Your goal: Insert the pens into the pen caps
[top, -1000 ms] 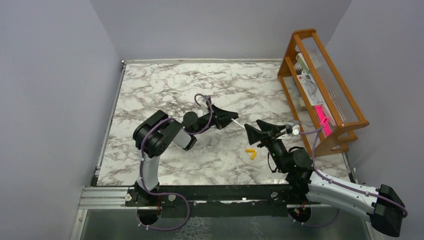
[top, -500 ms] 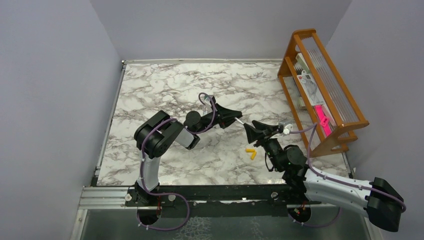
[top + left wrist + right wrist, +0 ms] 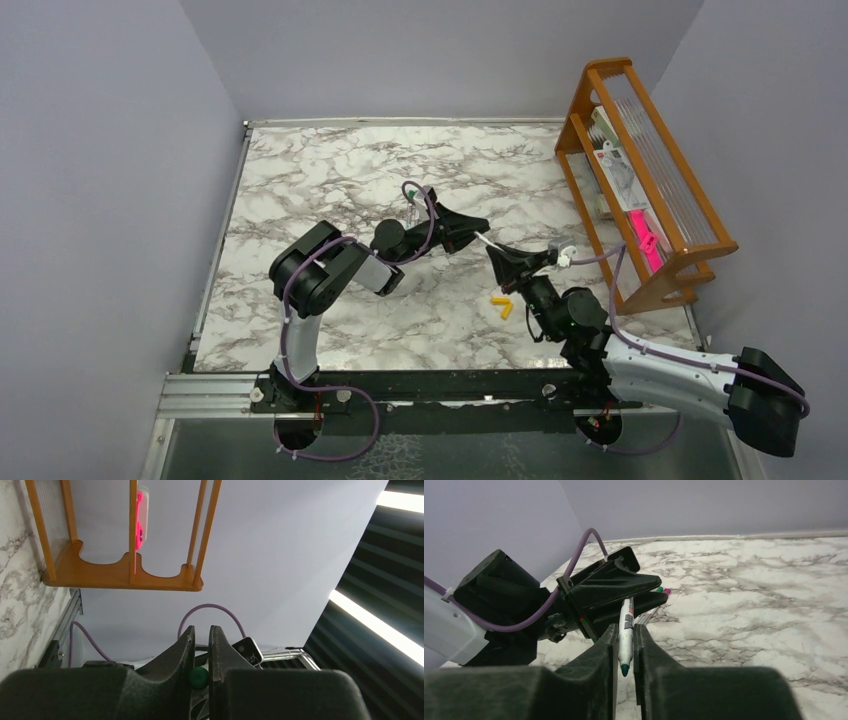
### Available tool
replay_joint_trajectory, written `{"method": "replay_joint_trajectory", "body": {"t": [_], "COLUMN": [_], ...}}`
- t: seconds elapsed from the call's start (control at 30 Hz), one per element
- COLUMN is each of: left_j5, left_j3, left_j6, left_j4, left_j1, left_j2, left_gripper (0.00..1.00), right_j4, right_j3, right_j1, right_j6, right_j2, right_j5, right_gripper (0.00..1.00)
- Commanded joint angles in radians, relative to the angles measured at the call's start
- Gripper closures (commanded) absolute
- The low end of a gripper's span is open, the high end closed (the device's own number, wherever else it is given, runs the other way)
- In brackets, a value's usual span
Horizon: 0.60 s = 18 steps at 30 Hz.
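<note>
The left claw (image 3: 480, 230) clenches the pen (image 3: 626, 612) above the tabletop's (image 3: 330, 180) middle. The right claw's (image 3: 625, 629) jaws flank its green tip, though whether they grip it cannot be told. An off-centre pinch could twist the pen loose, dropping it beside the yellow caps (image 3: 503, 305).

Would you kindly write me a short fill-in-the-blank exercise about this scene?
The left pincer holds a pen with a ___ tip.
Two loose ___ caps lie on the marble table near the right pincer.
The wooden rack stands at the table's ___ edge.
Missing words: green; yellow; right.
</note>
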Motion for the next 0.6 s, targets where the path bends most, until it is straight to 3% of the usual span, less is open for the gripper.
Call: {"method": "replay_joint_trajectory", "body": {"t": [0.0, 0.03, 0.13, 0.2, 0.4, 0.5, 0.57], "left_j5": [0.035, 0.037, 0.050, 0.058, 0.114, 0.181, 0.215], "left_j3": [0.014, 0.015, 0.022, 0.027, 0.068, 0.100, 0.109], "left_j6": [-0.002, 0.000, 0.010, 0.017, 0.085, 0.191, 0.247], "left_j4": [0.248, 0.248, 0.247, 0.248, 0.248, 0.248, 0.248], "left_j1": [-0.007, -0.007, -0.008, -0.007, 0.039, 0.118, 0.179], "left_j2": [-0.005, -0.004, 0.013, 0.027, 0.073, 0.062, 0.045], "left_gripper": [1.00, 1.00, 0.99, 0.88, 0.40, 0.25, 0.21], "right_j4": [0.022, 0.013, -0.008, -0.050, -0.341, -0.467, -0.548], "right_j3": [0.047, 0.051, 0.059, 0.074, 0.200, 0.245, 0.277], "right_j1": [-0.004, -0.005, -0.004, -0.005, -0.005, -0.005, -0.004], "right_j6": [-0.029, -0.030, -0.040, -0.042, -0.034, -0.029, -0.029], "right_j2": [-0.001, 0.000, -0.006, -0.010, -0.016, -0.037, -0.044], "right_j5": [-0.002, -0.027, -0.054, -0.070, -0.094, -0.143, -0.185], "right_gripper": [0.92, 0.97, 0.98, 0.98, 0.99, 0.99, 0.99]}}
